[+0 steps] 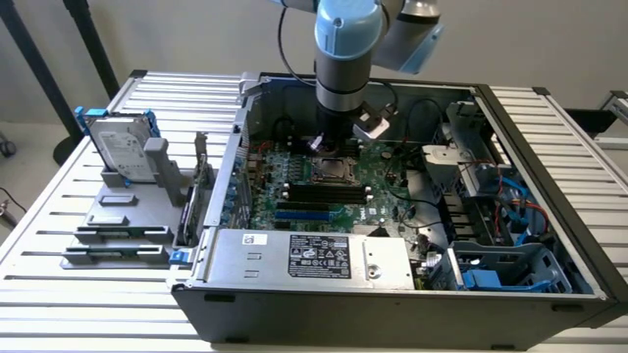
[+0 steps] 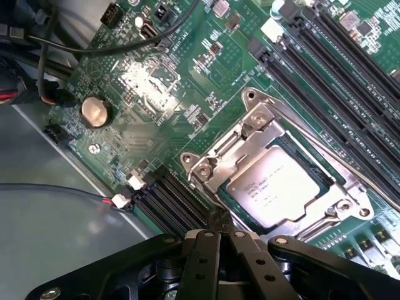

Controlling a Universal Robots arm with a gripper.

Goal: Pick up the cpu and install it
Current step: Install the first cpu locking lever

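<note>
CPU seated in socket, claw closed and empty above it

CPU [image 2: 280, 186] lies flat inside the motherboard socket, silver-grey top up with faint print on it. The metal socket frame [image 2: 231, 156] surrounds it; the chip looks level and square in its recess, though whether the retention plate is latched over it cannot be told.

Exterior view: the arm [image 1: 345, 66] reaches straight down into the open computer case [image 1: 549, 243], which rests on a slatted counter [image 1: 59, 220]. The claw [image 1: 329, 141] hangs just above the socket area of the green motherboard [image 1: 294, 176]. The socket [image 1: 334, 168] shows as a dark square with a metallic centre. A grey labelled power-supply box [image 1: 314, 257] sits along the case's near edge. On the exterior view's left, outside the case, a silver hard drive in a blue bracket [image 1: 123, 147] stands upright in a grey fixture.

Wrist view: the claw [image 2: 220, 226] has its black fingers pressed together, holding nothing, tips just beside the socket frame's edge near the chip. Black memory slots [image 2: 325, 69] run alongside the socket; a coin battery [image 2: 95, 110] sits well apart.

Judgement: pick and placement appear done, since the chip sits in the socket and the claw is free. Securing the socket, if required, is unconfirmed.
</note>
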